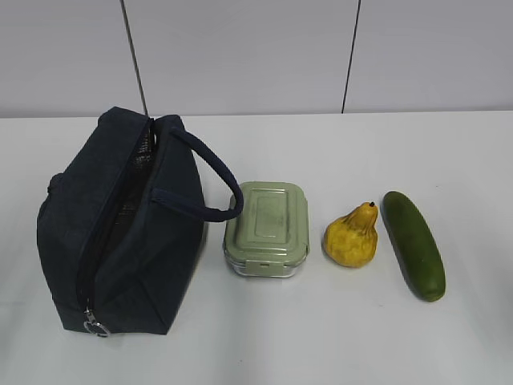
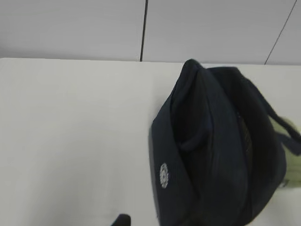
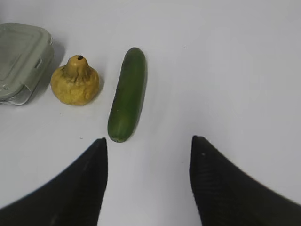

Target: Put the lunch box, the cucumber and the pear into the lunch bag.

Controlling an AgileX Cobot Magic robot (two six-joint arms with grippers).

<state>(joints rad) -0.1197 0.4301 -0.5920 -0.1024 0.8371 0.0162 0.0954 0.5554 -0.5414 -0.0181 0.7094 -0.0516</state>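
Note:
The dark navy lunch bag (image 1: 120, 233) stands at the left of the table, its zipper partly open with the metal ring pull (image 1: 96, 325) at the near end. It also shows in the left wrist view (image 2: 216, 150). The sage-lidded lunch box (image 1: 267, 228) sits right of the bag, then the yellow pear (image 1: 353, 235), then the dark green cucumber (image 1: 413, 245). In the right wrist view the cucumber (image 3: 127, 94), pear (image 3: 75, 84) and lunch box (image 3: 21, 61) lie ahead of my open, empty right gripper (image 3: 148, 146). Only one dark tip of my left gripper (image 2: 121, 220) shows.
The white table (image 1: 337, 337) runs back to a grey panelled wall (image 1: 240, 56). The bag's loop handle (image 1: 212, 180) hangs over towards the lunch box. Neither arm shows in the exterior view.

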